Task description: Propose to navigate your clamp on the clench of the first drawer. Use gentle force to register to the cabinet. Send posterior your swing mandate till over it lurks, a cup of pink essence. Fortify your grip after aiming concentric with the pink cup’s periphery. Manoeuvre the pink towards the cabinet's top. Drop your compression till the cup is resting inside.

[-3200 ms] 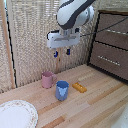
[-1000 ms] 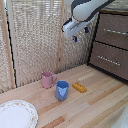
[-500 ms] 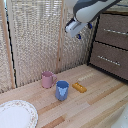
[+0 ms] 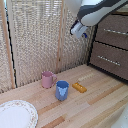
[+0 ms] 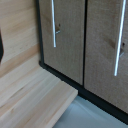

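pincer (image 4: 81,33): hanging high in the air before the woven screen, just off the cabinet's upper corner; over the last few seconds it has been rising and swinging toward the exterior view's right, away from the cups; nothing is seen between the fingers, and they are open.
cabinet (image 4: 102,56): standing at the exterior view's right; both fronts sitting flush, as in the earlier frames.
first drawer (image 4: 112,31): closed, its clench (image 4: 118,32) untouched, the pincer apart from it.
wrist view: showing the two silver bars, clench (image 5: 54,25) or lower one, i cannot tell which.
pink cup (image 4: 48,79): resting upright on the tabletop (image 4: 95,107) by the screen, unmoved.
blue cup (image 4: 62,90): standing just beside the pink cup, unmoved.
orange block (image 4: 79,87): lying near the blue cup.
plate (image 4: 15,114): sitting at the near corner.
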You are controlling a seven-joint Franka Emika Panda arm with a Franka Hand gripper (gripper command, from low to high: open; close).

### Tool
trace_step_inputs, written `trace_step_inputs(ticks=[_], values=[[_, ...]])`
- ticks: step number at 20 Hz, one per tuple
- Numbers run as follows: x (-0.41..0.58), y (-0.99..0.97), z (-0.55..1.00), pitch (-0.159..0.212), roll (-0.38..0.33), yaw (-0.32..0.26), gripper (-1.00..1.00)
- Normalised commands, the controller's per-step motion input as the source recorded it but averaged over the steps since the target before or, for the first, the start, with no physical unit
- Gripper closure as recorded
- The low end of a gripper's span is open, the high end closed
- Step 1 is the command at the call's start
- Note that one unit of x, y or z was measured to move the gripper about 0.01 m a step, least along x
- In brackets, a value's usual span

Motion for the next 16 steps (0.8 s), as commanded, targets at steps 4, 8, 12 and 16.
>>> trace_step_inputs(ticks=[4,8,12,16], values=[[-0.276,-0.08,0.0,0.0,-0.375,0.153,-1.0],[-0.376,-0.11,-0.01,-0.003,-0.375,0.131,-1.0],[-0.31,-0.15,-0.18,-0.028,-0.312,0.111,-1.0],[-0.133,-0.21,-0.4,-0.043,-0.183,0.103,-1.0]])
